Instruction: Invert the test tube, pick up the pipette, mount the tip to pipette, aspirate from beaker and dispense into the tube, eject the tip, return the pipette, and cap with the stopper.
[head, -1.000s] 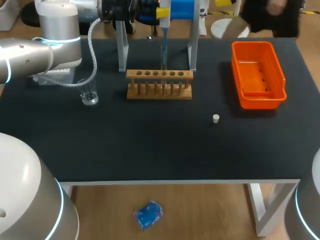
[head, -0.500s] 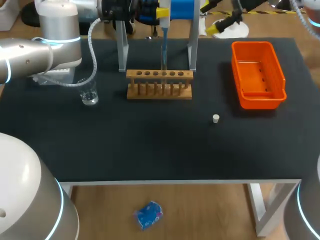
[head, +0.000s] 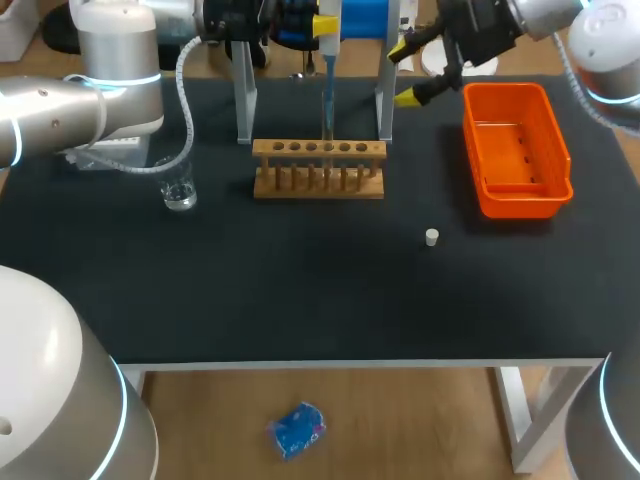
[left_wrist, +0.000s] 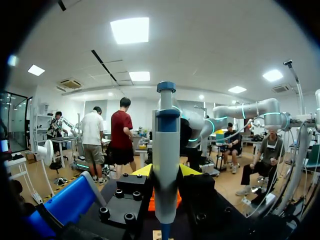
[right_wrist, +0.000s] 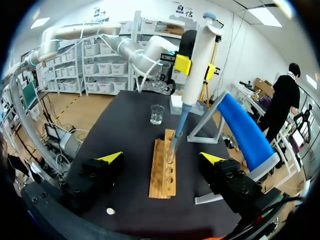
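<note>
Holding an upright white pipette with a blue cap (head: 328, 75) in the left jaws, clenched on its body from both sides, at the rear of the black tabletop (head: 300, 290), silver left arm (head: 60, 110) reaching from the rear left corner. Dipping its thin tip into a hole near the middle of the light wooden test tube rack (head: 318, 168), between the grey legs of the blue-topped stand (head: 243, 100). Hovering with the right jaws released, yellow tips wide apart, above the rear edge between that stand and the orange plastic tray (head: 520, 208). Small clear glass beaker (head: 179, 190) off the rack's left end, not touching it; small white stopper (head: 431, 237) lying alone forward of the gap between rack and tray, well apart from both jaws. Cannot tell whether that hole carries a glass tube
</note>
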